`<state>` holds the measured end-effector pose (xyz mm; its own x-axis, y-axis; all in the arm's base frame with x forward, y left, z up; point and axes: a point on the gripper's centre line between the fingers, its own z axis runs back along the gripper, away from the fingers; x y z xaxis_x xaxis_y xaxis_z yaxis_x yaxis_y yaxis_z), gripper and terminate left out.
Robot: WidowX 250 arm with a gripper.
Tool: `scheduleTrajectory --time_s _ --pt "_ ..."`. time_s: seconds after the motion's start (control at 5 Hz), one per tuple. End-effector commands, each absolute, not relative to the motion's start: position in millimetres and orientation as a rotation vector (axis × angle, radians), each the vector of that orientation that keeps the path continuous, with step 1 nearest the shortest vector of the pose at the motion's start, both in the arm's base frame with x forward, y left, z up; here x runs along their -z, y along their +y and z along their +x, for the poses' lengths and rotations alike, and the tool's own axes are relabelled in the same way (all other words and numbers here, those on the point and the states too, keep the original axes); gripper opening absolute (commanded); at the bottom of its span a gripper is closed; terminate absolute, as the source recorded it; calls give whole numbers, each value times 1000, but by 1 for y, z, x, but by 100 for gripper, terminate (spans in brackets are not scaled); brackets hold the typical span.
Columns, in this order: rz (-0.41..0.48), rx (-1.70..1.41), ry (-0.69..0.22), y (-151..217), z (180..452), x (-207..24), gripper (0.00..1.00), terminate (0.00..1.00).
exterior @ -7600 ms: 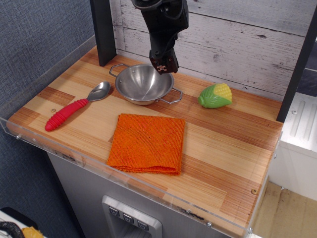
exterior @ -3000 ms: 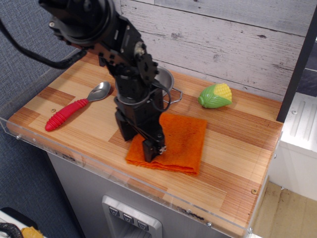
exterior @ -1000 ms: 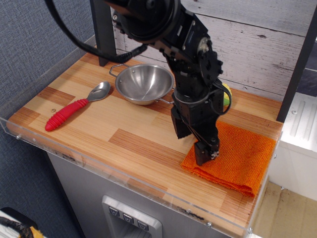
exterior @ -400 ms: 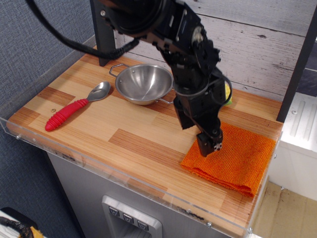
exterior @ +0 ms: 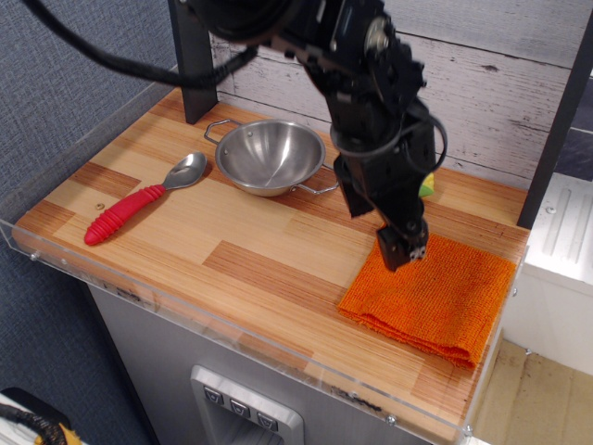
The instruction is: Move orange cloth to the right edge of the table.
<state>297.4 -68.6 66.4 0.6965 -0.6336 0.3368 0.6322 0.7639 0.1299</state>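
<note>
Wooden table [exterior: 259, 246], whitewashed plank wall [exterior: 500, 83]

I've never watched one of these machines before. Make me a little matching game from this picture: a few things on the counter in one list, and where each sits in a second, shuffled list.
Things:
1. orange cloth
2. steel bowl
3. red-handled spoon
4. gripper

Places:
A. near the left end of the table
B. flat at the table's right edge
C. at the back, near the plank wall
D. just above the cloth's back-left part

Pairs: 1-B, 2-C, 3-A, 4-D
</note>
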Motion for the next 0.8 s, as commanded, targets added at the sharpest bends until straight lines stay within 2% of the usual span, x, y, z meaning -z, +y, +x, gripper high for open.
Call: scheduleTrajectory --time_s 0.0,0.2,0.4,0.6 --pt "92 694 -564 -66 288 -134 100 0" --pt "152 639 -602 -53 283 -156 100 0" --pt "258 464 -567 -37 276 -170 100 0" --pt "318 309 -528 -22 270 -174 100 0"
